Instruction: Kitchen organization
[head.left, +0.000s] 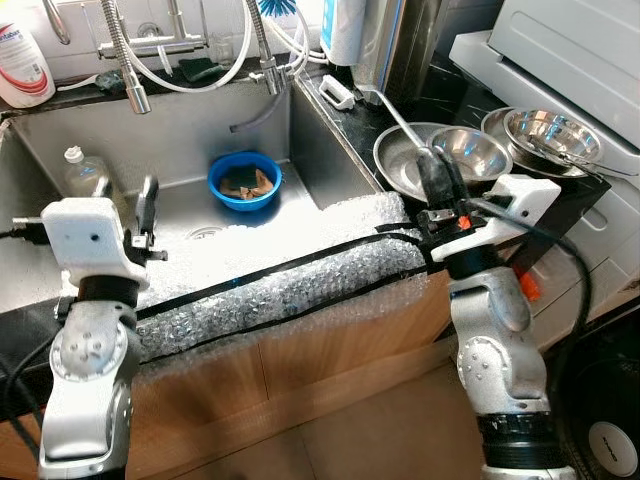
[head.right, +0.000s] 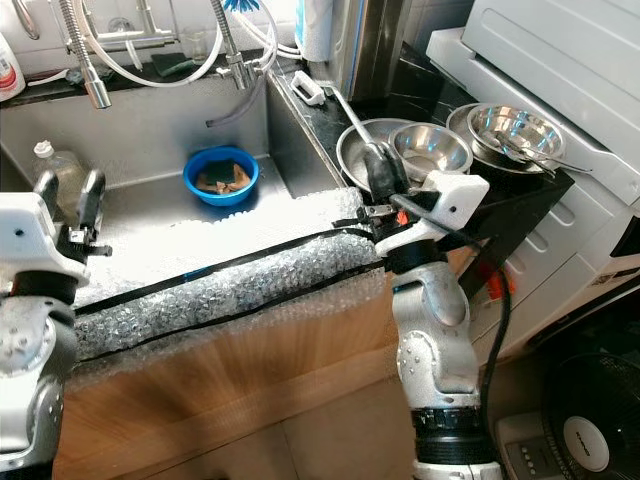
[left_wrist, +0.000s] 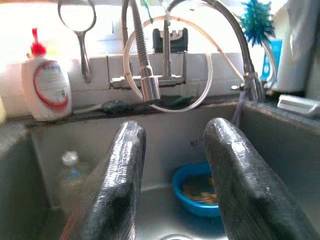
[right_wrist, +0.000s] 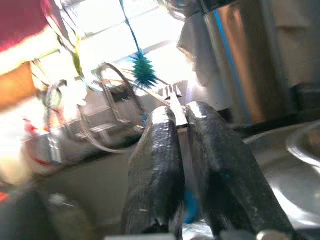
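We can't read any text for certain. Soap bottle (left_wrist: 46, 89) on the ledge at the sink's back edge, near the left corner, has a white label w/ a red oval ring and a line of small blue print across the top, too blurred to make out; same bottle (head.left: 22, 62) shows a bit of blue print up near its shoulder, also illegible. Clear bottle (head.left: 84, 172) inside the sink, left side: no legible label. No nos. or signs readable elsewhere.

Fork (right_wrist: 173, 102) between closed jaws
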